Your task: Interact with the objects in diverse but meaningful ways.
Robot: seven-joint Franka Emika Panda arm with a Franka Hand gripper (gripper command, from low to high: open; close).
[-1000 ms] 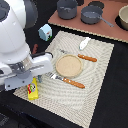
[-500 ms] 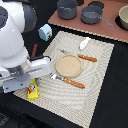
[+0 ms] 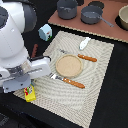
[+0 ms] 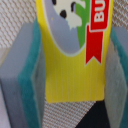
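Observation:
In the wrist view, the yellow pack (image 4: 70, 75) with red-white print sits between my gripper (image 4: 73, 60) fingers, whose teal-edged grey pads (image 4: 25, 85) press on both its sides. In the exterior view the yellow pack (image 3: 30, 93) lies at the woven placemat's (image 3: 95, 95) near corner on the exterior view's left, mostly under my gripper (image 3: 27, 89). A light blue-and-white box (image 3: 45, 32) stands beyond the mat. Beside the mat lies a dark reddish-brown stick (image 3: 34, 50), and a white scoop (image 3: 85, 43) rests on the mat's far part.
A round tan plate (image 3: 68, 65) sits mid-mat between an orange-handled knife (image 3: 87, 58) and an orange-handled fork (image 3: 70, 81). Dark pots (image 3: 67, 8) (image 3: 92, 14) and a bowl (image 3: 123, 17) stand on a brown board at the back. My white arm (image 3: 15, 35) fills the exterior view's left.

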